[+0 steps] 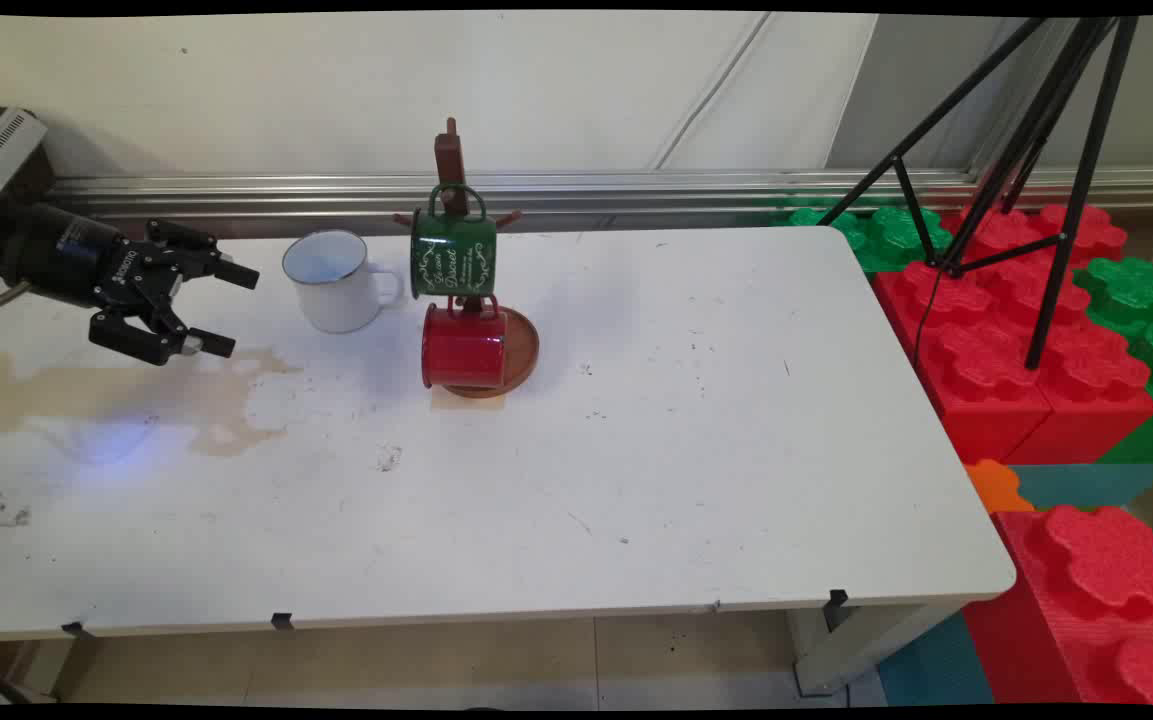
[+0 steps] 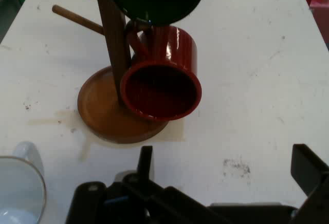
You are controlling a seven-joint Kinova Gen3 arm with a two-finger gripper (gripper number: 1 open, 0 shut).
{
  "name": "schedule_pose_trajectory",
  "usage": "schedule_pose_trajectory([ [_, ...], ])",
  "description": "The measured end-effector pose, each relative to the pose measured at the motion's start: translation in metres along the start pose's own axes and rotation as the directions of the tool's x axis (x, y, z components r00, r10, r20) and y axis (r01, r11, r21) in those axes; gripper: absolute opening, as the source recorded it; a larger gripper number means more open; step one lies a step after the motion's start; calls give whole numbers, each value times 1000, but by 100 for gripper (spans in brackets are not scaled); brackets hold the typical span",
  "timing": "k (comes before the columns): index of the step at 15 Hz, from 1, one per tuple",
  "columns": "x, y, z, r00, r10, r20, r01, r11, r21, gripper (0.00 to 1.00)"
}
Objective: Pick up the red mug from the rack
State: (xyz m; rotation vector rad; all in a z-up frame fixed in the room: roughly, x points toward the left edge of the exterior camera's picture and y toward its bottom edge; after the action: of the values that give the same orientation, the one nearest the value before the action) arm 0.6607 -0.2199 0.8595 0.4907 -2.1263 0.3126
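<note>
My black gripper (image 1: 226, 310) hangs open at the table's left side, fingers pointing right, nothing between them. Just right of its upper finger stands a white enamel mug (image 1: 333, 281), upright, handle to the right; the hand view catches it at the lower left as the white mug (image 2: 19, 190). Beyond it is a brown wooden mug tree (image 1: 456, 210) on a round base (image 2: 105, 108). A green mug (image 1: 453, 252) hangs from an upper peg and a red mug (image 1: 463, 346) from a lower one, its mouth facing my gripper. My gripper (image 2: 226, 175) touches nothing.
A brownish shadow (image 1: 136, 395) spreads on the white table (image 1: 696, 480) below the gripper. Large red and green foam blocks (image 1: 1026, 330) and a black tripod (image 1: 1026, 150) stand off the table's right end. A metal rail (image 1: 636, 185) runs along the wall.
</note>
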Motion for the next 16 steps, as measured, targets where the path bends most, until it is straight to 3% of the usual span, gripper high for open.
schedule_pose_trajectory([
  [16, -3, -4, 42, 997, -66, -49, 66, 998, -18, 100],
])
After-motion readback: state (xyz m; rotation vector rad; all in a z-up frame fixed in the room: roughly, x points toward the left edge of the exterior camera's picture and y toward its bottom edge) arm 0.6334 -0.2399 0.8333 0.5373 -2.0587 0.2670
